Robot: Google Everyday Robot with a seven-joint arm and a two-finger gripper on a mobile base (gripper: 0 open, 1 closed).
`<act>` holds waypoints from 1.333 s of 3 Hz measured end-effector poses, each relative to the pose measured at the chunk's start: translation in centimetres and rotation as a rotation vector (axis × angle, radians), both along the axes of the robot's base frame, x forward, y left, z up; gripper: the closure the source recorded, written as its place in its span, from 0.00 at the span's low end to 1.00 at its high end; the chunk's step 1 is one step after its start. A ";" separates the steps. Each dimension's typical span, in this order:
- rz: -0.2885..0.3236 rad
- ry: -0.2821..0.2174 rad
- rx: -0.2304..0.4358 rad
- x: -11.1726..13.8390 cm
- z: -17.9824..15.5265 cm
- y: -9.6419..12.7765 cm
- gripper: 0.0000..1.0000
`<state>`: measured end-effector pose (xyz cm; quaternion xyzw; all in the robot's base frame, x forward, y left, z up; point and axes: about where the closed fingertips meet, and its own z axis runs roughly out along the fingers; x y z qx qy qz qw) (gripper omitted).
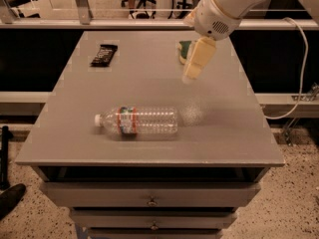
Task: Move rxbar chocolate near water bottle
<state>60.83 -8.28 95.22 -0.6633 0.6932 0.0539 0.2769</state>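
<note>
The rxbar chocolate [103, 55] is a small flat black wrapper lying at the far left of the grey table [75, 113]. The water bottle [137, 121] lies on its side near the table's front middle, its white cap pointing left. My gripper [189, 76] hangs above the table at the far right of centre, pointing down and to the left. It is well to the right of the rxbar and above and behind the bottle. It holds nothing that I can see.
A green-and-yellow sponge [184, 50] sits at the back of the table, partly hidden behind the gripper. The table has drawers [149, 201] below its front edge. A white cable [300, 68] hangs to the right. Chairs and railings stand behind.
</note>
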 end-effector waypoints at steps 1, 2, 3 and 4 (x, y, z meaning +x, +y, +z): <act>0.021 -0.016 0.120 3.7 -1.4 4.5 0.00; 0.010 0.007 0.243 7.6 -2.8 8.1 0.00; -0.031 0.023 0.344 10.8 -3.9 12.1 0.00; -0.105 0.038 0.424 13.9 -5.2 15.3 0.00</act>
